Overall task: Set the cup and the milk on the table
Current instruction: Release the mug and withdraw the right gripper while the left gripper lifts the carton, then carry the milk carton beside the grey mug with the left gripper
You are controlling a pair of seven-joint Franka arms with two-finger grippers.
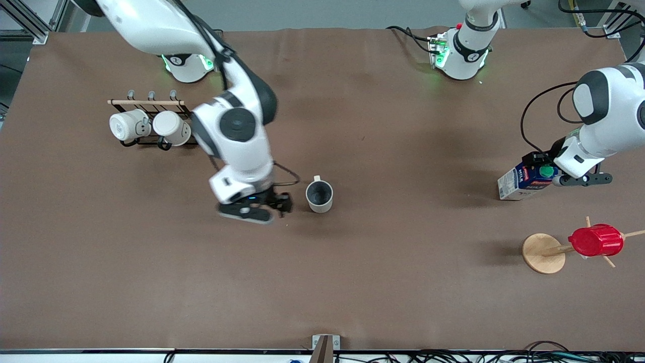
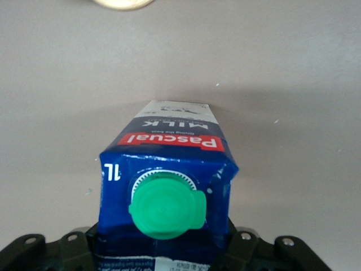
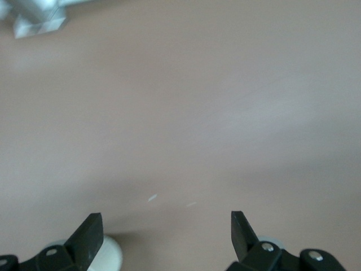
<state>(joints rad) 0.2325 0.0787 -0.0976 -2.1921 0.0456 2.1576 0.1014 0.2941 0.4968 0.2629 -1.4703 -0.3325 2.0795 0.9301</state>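
Gripping the milk carton (image 1: pixel 524 182) up top, the left claw (image 2: pixel 163 251) could tip it if it lets go while it's tilted over the desk (image 1: pixel 403 282). The right claw (image 1: pixel 272 204) is spread wide with nothing in it, the cup (image 1: pixel 319 196) upright just beside it.

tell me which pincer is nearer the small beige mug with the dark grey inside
Right. The right pincer is open, just beside the beige mug standing on the brown table. The left pincer is at the left arm's end, shut on the blue milk carton.
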